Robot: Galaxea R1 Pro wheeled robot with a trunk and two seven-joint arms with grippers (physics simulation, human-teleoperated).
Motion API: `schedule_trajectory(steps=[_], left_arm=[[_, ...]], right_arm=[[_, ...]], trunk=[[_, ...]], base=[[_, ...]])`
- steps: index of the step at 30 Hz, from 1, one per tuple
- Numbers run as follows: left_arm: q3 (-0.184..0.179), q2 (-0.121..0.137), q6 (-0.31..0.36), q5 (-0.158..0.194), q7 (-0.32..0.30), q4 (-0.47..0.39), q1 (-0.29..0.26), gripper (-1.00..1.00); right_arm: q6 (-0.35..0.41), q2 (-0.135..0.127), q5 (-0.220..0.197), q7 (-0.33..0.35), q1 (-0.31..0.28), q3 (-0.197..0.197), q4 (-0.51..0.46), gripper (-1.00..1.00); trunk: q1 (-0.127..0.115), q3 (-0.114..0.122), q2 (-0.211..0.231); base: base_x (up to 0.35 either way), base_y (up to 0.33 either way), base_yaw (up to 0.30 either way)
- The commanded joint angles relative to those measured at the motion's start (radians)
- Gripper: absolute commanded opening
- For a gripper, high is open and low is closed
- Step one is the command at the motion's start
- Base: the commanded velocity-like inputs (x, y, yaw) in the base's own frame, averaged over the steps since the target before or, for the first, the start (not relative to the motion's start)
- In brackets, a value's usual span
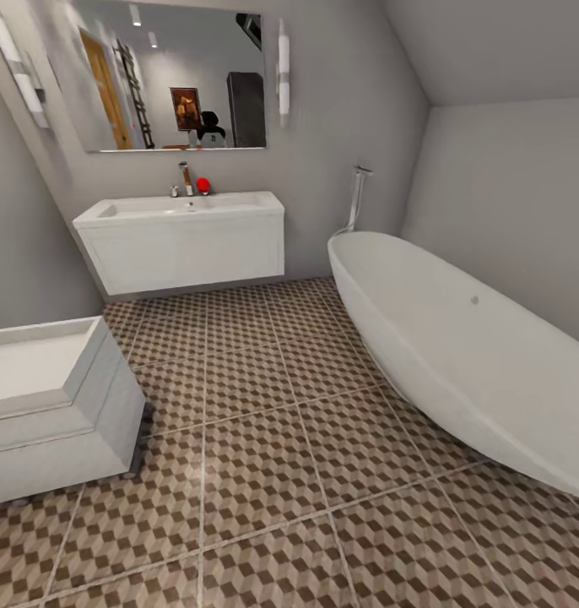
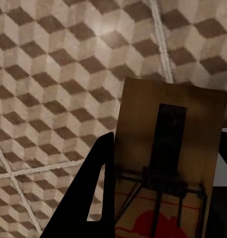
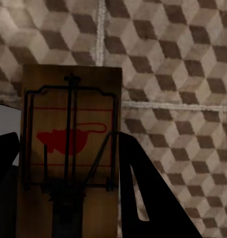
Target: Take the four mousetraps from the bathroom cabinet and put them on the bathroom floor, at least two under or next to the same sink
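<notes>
head: high, facing sink (image 1: 184, 228) | wrists: close, facing down | shared: bathroom floor (image 1: 273, 439)

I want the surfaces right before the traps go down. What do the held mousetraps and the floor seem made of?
Both mousetraps look like matte wooden boards, tan with faint grain, carrying thin dark wire that seems metal. The bathroom floor looks like printed ceramic tile with pale grout lines, though a render leaves that open.

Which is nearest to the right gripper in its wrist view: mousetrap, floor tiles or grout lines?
1. mousetrap, between the fingers of the right gripper.
2. floor tiles and grout lines, beyond the trap: one surface, too close to call.
</notes>
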Motion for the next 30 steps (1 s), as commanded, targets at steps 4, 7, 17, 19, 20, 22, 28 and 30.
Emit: schedule_trajectory(steps=[4, 7, 17, 19, 20, 22, 28, 30], left_arm=[[-0.008, 0.001, -0.006, 0.006, 0.009, -0.005, -0.002, -1.00], [-0.008, 0.001, -0.006, 0.006, 0.009, -0.005, -0.002, -1.00], [-0.008, 0.001, -0.006, 0.006, 0.009, -0.005, -0.002, -1.00], [-0.008, 0.001, -0.006, 0.006, 0.009, -0.005, -0.002, -1.00], [-0.008, 0.001, -0.006, 0.006, 0.009, -0.005, -0.002, -1.00], [-0.008, 0.001, -0.006, 0.006, 0.009, -0.005, -0.002, -1.00], [-0.008, 0.001, -0.006, 0.006, 0.009, -0.005, -0.002, -1.00], [-0.008, 0.005, -0.006, 0.006, 0.009, -0.005, -0.002, -1.00]], right_arm=[[-0.002, 0.003, -0.008, -0.004, 0.000, 0.009, 0.000, -1.00], [-0.003, 0.004, -0.009, -0.004, 0.000, 0.010, 0.000, -1.00], [-0.002, 0.004, -0.008, -0.004, 0.000, 0.010, 0.000, -1.00], [-0.003, 0.004, -0.009, -0.004, 0.000, 0.010, 0.000, -1.00], [-0.002, 0.004, -0.009, -0.004, 0.000, 0.010, 0.000, -1.00], [-0.002, 0.003, -0.009, -0.004, 0.000, 0.010, 0.000, -1.00], [0.000, -0.001, -0.010, -0.003, 0.000, 0.009, 0.000, -1.00], [-0.006, 0.001, -0.008, -0.002, 0.000, 0.008, -0.001, -1.00]], trunk=[[0.001, -0.001, 0.000], [0.001, -0.001, 0.000], [0.001, -0.001, 0.000], [0.001, -0.001, 0.000], [0.001, -0.001, 0.000], [0.001, -0.001, 0.000], [0.001, -0.001, 0.000], [0.001, -0.001, 0.000]], base=[[0.335, 0.000, 0.282], [0.335, 0.000, 0.286], [0.334, 0.000, 0.287], [0.332, 0.000, 0.287], [0.331, 0.000, 0.287], [0.330, 0.000, 0.191], [0.329, 0.000, 0.030], [0.329, 0.000, 0.001]])
